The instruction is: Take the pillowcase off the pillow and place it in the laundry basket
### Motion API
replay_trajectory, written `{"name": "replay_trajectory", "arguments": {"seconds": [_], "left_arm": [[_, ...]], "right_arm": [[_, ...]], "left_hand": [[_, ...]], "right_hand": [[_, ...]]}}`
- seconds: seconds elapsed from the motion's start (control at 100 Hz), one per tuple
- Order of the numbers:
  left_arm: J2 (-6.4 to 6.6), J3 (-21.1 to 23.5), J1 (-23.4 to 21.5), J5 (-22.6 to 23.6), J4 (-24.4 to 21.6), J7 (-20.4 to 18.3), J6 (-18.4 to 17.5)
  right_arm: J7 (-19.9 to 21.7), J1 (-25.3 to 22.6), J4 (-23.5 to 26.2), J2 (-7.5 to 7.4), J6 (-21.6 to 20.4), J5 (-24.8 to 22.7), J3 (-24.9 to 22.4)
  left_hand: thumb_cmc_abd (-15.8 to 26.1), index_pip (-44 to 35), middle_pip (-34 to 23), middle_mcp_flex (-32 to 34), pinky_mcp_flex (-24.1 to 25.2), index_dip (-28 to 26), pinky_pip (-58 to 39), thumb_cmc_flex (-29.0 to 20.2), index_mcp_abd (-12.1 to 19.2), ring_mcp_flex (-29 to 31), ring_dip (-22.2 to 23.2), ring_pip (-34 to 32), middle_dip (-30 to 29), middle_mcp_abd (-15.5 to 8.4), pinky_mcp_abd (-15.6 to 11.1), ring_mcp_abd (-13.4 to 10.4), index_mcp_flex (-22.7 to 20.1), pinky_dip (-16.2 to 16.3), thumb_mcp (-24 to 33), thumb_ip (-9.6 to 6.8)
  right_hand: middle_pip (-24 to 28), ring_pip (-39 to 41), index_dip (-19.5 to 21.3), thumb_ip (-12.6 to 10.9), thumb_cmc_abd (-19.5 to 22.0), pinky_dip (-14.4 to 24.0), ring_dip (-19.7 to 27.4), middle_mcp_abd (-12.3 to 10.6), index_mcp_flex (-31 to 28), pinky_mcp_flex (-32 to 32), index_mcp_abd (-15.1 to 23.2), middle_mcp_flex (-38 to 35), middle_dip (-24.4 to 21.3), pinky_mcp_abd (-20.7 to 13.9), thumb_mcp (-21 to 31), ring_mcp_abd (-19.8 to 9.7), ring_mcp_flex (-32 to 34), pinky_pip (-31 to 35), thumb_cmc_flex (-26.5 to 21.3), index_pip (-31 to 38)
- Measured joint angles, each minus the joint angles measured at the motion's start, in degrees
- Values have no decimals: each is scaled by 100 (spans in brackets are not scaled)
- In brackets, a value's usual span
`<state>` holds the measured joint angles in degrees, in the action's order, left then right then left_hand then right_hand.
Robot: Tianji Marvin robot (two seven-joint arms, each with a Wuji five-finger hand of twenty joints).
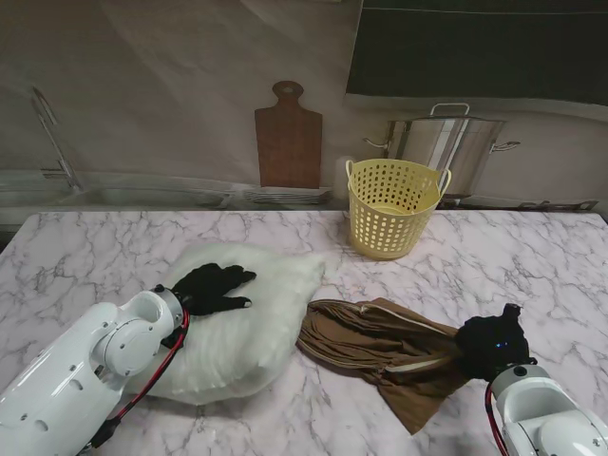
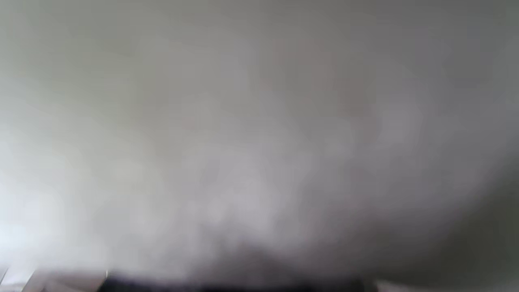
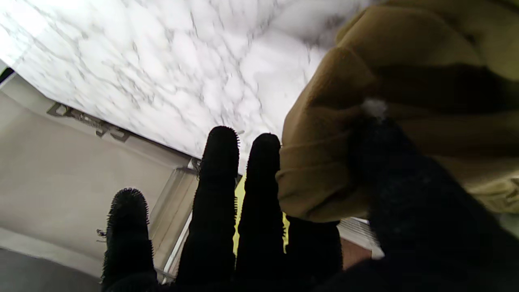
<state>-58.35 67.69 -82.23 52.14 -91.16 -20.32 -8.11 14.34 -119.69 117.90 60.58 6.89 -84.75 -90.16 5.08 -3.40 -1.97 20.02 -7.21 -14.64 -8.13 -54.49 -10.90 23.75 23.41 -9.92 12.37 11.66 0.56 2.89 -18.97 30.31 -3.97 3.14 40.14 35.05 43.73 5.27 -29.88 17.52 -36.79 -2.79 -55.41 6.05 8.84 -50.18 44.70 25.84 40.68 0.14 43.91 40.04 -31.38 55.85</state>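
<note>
On the marble worktop (image 1: 532, 256), the brown pillowcase (image 1: 380, 347) lies crumpled beside the bare pillow (image 1: 247, 323), right hand (image 1: 489, 344) pinching its edge, left hand (image 1: 214, 288) spread flat on the pillow. Light, limp cloth: best bunched before reaching the basket (image 1: 391, 209).

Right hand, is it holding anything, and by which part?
The right hand holds the brown pillowcase, pinching a bunched fold at the end farthest from the white pillow. Three fingers stay straight.
</note>
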Motion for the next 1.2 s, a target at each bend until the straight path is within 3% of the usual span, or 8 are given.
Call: {"name": "replay_trajectory", "arguments": {"seconds": [0.22,0.33,0.42,0.61,0.72,0.81,0.9,1.2], "left_arm": [[64,-704,582,-113,370,-13,434],[50,-958,826,-290,554,-5,546],[29,-1043,915,-315,632,13,577],[0,-1260,1084,-372,787,62,782],[-18,-1318,1160,-430,856,61,843],[-28,-1328,1180,-471,872,61,886],[-32,-1327,1180,-477,877,67,888],[-42,-1380,1224,-522,951,163,885]], "right_arm": [[-597,-75,241,20,-72,357,13],[-820,24,272,20,-241,752,133],[-726,262,256,13,-351,1295,321],[-324,1130,-113,-57,-511,1888,968],[-311,1613,-486,-94,-531,2363,1375],[-113,1964,-742,-115,-518,2346,1677],[-31,2254,-992,-134,-488,1902,1947],[155,2810,-1616,-200,119,2054,2763]], "left_hand": [[0,-26,0,0,0,-85,0,0,33,-37,0,1,0,1,11,0,-45,0,0,0],[0,-26,0,0,0,-146,-1,0,33,-38,10,-6,0,5,51,45,-45,0,0,0],[0,-26,0,0,0,-153,-13,0,29,-38,15,-15,0,12,64,62,-45,0,0,0],[0,-26,0,1,0,-154,-26,0,25,-44,17,-21,0,14,66,64,-42,0,0,0],[0,-24,0,1,0,-154,-28,0,20,-52,18,-22,0,15,66,64,-40,0,0,0],[0,-24,0,1,2,-155,-28,0,18,-63,18,-23,0,15,66,64,-39,0,0,0],[0,-23,0,1,3,-155,-28,0,15,-64,19,-24,0,16,66,64,-38,0,0,0],[0,-22,0,1,3,-157,-31,0,-15,-65,22,-49,0,35,68,80,-37,1,0,0]], "right_hand": [[-947,-1094,-1423,0,385,-2,637,147,1130,0,197,180,-915,0,-644,118,8,1,-145,-899],[-1525,-1566,-1576,-107,822,-68,889,288,1463,6,128,313,-1557,1,-898,290,0,16,83,-2552],[-1943,-1779,-1637,-189,887,-73,1011,360,2023,48,47,534,-1899,1,-988,318,1,92,210,-3362],[-2626,-2016,-2377,-203,875,-73,1213,781,3808,399,-826,1639,-2971,1,-1212,508,-4,383,633,-4918],[-2827,-2337,-2547,-204,893,-73,1503,1063,4396,444,-1135,2148,-3436,24,-1178,785,-94,401,1071,-5574],[-3365,-2652,-3309,-172,695,-73,1979,1195,4394,467,-1176,2750,-3827,169,-1014,1143,-699,411,1544,-5741],[-3817,-2831,-3731,-109,548,-73,2205,1186,4394,481,-1176,3053,-4052,284,-843,1365,-1132,414,1821,-5744],[-3988,-2959,-3877,-5,400,-74,2424,1111,4394,575,-1173,3465,-4225,494,-636,1435,-1437,552,2202,-5746]]}}
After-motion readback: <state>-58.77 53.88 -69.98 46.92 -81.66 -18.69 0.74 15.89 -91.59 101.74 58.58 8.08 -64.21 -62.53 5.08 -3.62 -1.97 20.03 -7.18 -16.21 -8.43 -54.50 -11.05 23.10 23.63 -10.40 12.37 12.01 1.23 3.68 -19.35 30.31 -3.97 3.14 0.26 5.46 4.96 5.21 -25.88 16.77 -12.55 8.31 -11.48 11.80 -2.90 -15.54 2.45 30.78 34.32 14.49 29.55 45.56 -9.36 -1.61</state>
